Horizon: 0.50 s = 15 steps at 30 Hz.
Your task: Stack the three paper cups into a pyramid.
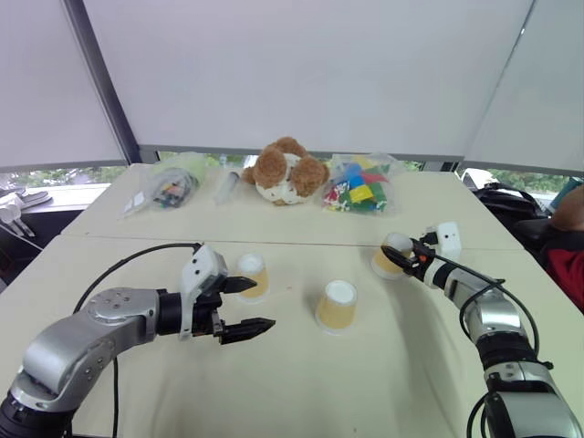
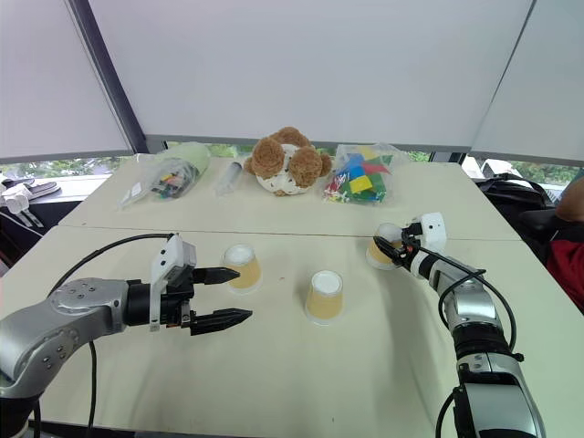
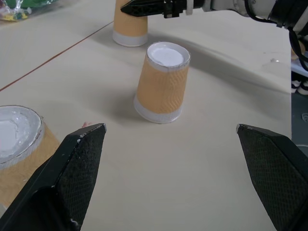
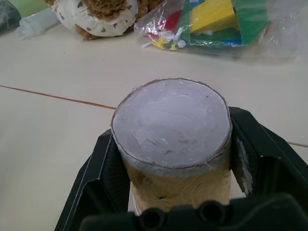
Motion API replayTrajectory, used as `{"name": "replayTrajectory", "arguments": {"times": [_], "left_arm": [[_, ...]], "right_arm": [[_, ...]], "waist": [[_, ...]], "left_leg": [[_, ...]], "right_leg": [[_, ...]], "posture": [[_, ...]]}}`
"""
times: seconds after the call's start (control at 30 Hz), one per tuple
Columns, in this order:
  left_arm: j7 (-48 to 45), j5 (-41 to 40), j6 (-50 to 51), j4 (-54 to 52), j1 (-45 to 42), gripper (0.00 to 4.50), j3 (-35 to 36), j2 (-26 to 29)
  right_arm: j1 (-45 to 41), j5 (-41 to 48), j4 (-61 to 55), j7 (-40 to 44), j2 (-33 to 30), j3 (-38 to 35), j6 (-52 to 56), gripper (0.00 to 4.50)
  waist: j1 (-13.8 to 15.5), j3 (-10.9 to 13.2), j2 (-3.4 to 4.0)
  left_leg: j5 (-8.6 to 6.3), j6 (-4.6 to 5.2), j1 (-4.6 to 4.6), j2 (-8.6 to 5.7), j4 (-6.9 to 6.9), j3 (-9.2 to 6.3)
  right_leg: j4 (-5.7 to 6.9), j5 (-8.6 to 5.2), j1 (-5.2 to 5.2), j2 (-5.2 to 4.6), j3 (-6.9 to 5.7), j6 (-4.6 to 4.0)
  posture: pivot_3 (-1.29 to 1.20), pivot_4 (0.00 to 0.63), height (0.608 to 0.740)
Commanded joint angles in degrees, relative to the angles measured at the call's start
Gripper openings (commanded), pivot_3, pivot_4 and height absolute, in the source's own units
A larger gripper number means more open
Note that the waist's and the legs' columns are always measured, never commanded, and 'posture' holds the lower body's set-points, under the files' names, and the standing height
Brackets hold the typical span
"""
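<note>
Three tan paper cups stand upside down on the table, white bases up, none stacked. My right gripper (image 1: 401,258) is closing on the right cup (image 1: 391,252), its black fingers (image 4: 101,168) on both sides of that cup (image 4: 173,125). Between the other two, the middle cup (image 1: 337,306) stands alone. The left cup (image 1: 253,276) stands just beyond my left gripper (image 1: 265,303), which is open and holds nothing. In the left wrist view the middle cup (image 3: 161,82) lies ahead between the spread fingers (image 3: 72,168), and the left cup (image 3: 14,144) sits beside one finger.
Along the table's far side lie a clear bag of small items (image 1: 169,185), a teddy bear (image 1: 286,172) and a bag of coloured blocks (image 1: 360,187). A seam (image 1: 137,241) runs across the table. A person's shoulder (image 1: 570,219) shows at the right edge.
</note>
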Motion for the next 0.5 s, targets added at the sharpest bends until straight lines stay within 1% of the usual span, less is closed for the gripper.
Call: {"name": "replayTrajectory", "arguments": {"times": [0.03,0.13,0.23,0.4,0.5], "left_arm": [[-0.45,0.17,-1.16,-0.74,-0.24,4.50,0.47,0.16],[-1.87,0.26,-1.11,-0.08,-0.27,4.50,0.52,1.10],[-4.13,0.91,-1.71,1.17,0.05,4.50,0.79,2.72],[-4.91,1.72,-2.63,2.52,-0.19,4.50,0.29,2.50],[-4.46,1.75,-2.59,1.84,0.28,4.50,-0.21,1.76]], "right_arm": [[-1.50,2.04,-2.84,3.97,-1.37,-2.04,-1.60,2.42],[-0.28,4.15,-7.88,14.50,-5.00,-1.08,-1.66,2.42],[3.40,4.36,-13.95,23.46,-9.77,0.66,-2.33,2.42],[9.63,8.47,-26.08,31.15,-14.60,1.31,4.60,2.42],[13.16,9.40,-32.33,32.83,-15.94,2.25,8.41,2.42]], "waist": [[-0.33,0.00,0.00],[-0.52,0.07,0.12],[-0.39,0.12,0.19],[-0.44,0.12,0.19],[-0.48,0.12,0.19]], "left_leg": [[0.00,0.00,0.00,0.00,0.00,0.00],[0.00,0.00,0.00,0.00,-0.01,0.00],[0.00,0.01,0.00,0.00,-0.02,-0.02],[-0.01,0.02,0.03,0.01,-0.01,-0.07],[-0.01,0.02,0.04,0.01,0.00,-0.06]], "right_leg": [[0.00,0.00,0.00,0.00,0.00,0.00],[0.00,0.01,0.00,0.00,0.00,0.01],[0.00,0.00,0.00,0.00,-0.02,0.02],[-0.01,-0.01,0.06,0.01,-0.05,0.02],[0.01,-0.01,0.07,0.01,-0.04,0.02]], "posture": [[0.00,0.150,0.740],[0.00,0.150,0.740],[0.00,0.150,0.740],[0.00,0.150,0.740],[0.00,0.150,0.740]]}}
